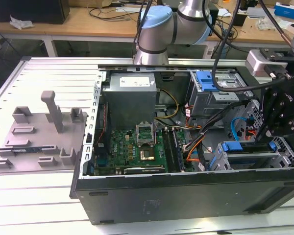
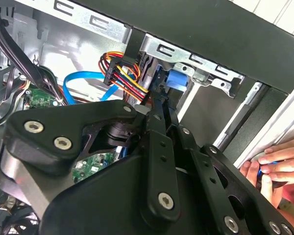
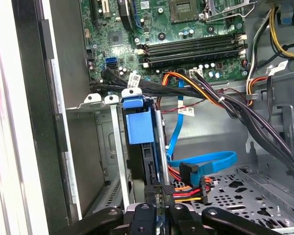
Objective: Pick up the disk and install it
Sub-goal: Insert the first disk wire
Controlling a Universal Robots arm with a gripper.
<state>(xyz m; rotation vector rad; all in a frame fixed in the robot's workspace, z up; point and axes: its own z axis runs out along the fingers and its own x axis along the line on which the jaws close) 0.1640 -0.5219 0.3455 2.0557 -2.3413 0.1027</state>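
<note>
tool (image 3: 159,196) closing on the disk's edge | disk (image 3: 138,128) standing on edge in the drive cage (image 3: 95,147), sitting directly ahead of the tool | long axis running along the slot, toward the motherboard (image 3: 186,34)

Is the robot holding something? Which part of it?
Cannot tell. The end effector is right at the edge of the disk, which stands in the drive cage.
</note>
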